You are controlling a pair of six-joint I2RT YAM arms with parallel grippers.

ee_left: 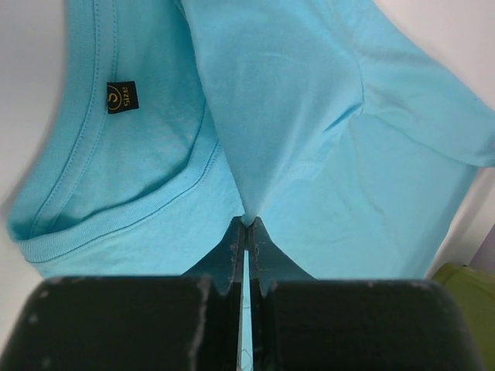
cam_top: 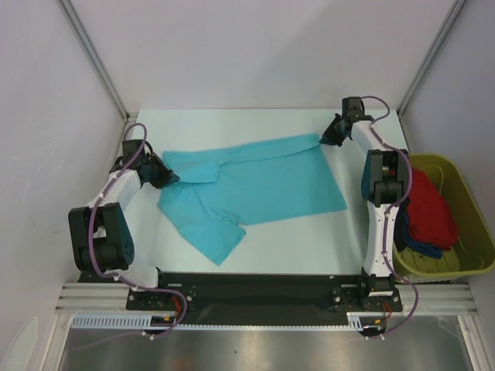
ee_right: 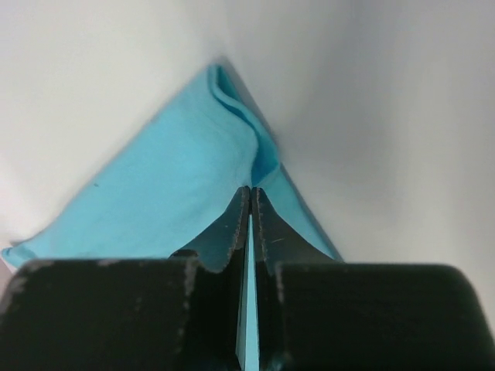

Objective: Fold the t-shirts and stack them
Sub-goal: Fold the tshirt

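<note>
A turquoise t-shirt (cam_top: pixel 255 185) lies spread across the middle of the table, its collar toward the left. My left gripper (cam_top: pixel 168 178) is shut on a pinch of its cloth (ee_left: pixel 255 139) beside the collar; a small dark label (ee_left: pixel 121 97) shows inside the neckline. At the far right corner of the shirt, my right gripper (cam_top: pixel 325 139) is shut on the hem corner (ee_right: pixel 193 185), which bunches into a small fold just ahead of the tips (ee_right: pixel 251 188). More t-shirts, red (cam_top: pixel 429 209) and dark blue (cam_top: pixel 418 246), sit piled in the tub.
An olive-green plastic tub (cam_top: pixel 456 174) stands at the table's right edge, beside the right arm. White walls close off the back and both sides. A black rail runs along the near edge between the arm bases.
</note>
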